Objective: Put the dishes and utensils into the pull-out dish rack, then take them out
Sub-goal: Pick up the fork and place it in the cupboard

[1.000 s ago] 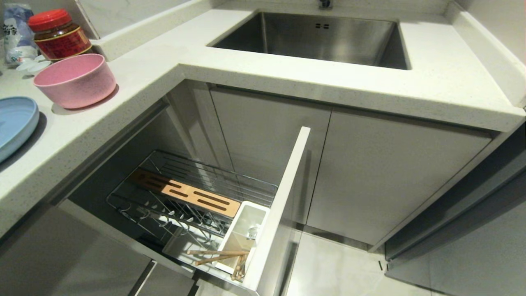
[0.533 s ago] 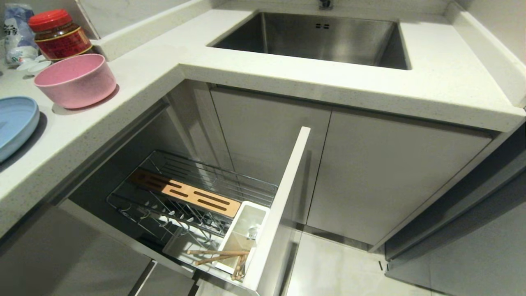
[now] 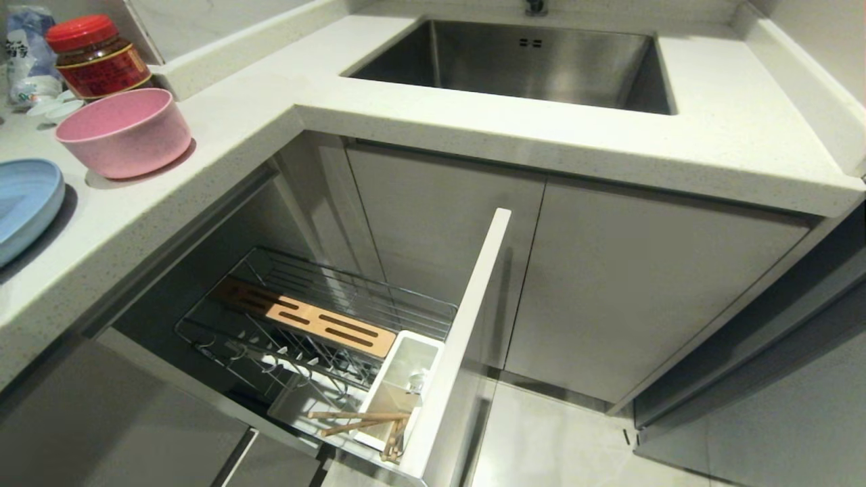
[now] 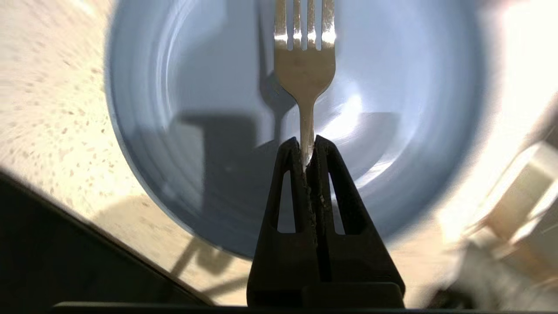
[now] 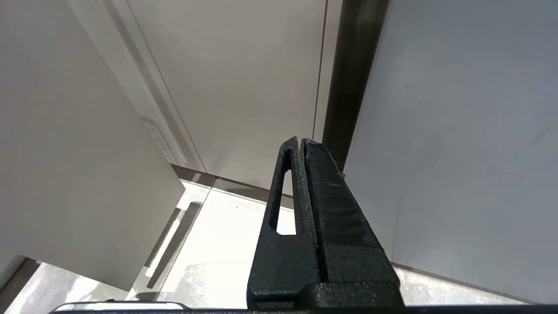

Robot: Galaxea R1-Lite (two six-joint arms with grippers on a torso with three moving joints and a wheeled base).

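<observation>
In the left wrist view my left gripper (image 4: 306,144) is shut on the handle of the silver fork (image 4: 304,69), whose tines point away over the light-blue plate (image 4: 183,131). That plate (image 3: 24,203) lies at the counter's left edge in the head view, with the pink bowl (image 3: 122,132) behind it. The pull-out dish rack (image 3: 318,325) stands open under the counter, and the wooden chopsticks (image 3: 358,421) lean in its white utensil bin (image 3: 399,385). My right gripper (image 5: 301,141) is shut on nothing, parked beside cabinet fronts. Neither arm shows in the head view.
A steel sink (image 3: 528,61) is set into the counter straight ahead. A red-lidded jar (image 3: 98,57), a bag and small white saucers (image 3: 57,108) stand at the back left. The rack's white front panel (image 3: 467,338) juts out over the tiled floor.
</observation>
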